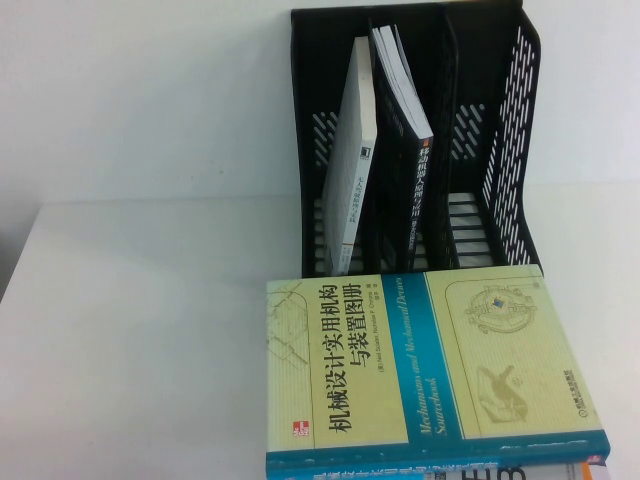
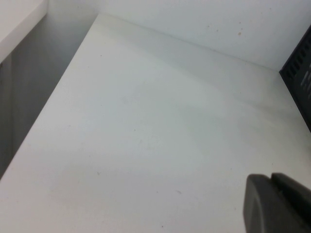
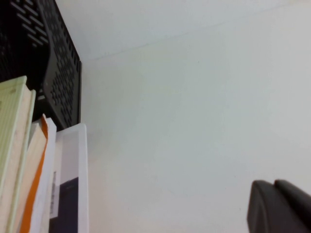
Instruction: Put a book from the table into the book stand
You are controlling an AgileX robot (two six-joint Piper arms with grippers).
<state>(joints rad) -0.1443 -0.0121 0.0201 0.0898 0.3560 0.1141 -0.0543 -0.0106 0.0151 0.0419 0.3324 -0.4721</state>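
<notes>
The black book stand (image 1: 500,150) stands upright at the back of the white table (image 1: 130,350). The dark-spined book (image 1: 420,190) stands in its middle slot, leaning right, white page edges up. A white-grey thin book (image 1: 352,170) leans in the left slot. Neither gripper shows in the high view. My left gripper (image 2: 272,182) is shut and empty over bare table, with the stand's edge (image 2: 299,73) off to one side. My right gripper (image 3: 274,184) is shut and empty over bare table, apart from the stand (image 3: 58,82).
A pale yellow-and-teal hardcover (image 1: 420,370) lies on top of a stack of books at the table's front, just before the stand. The stack's edges (image 3: 19,160) show in the right wrist view. The stand's right slot holds nothing.
</notes>
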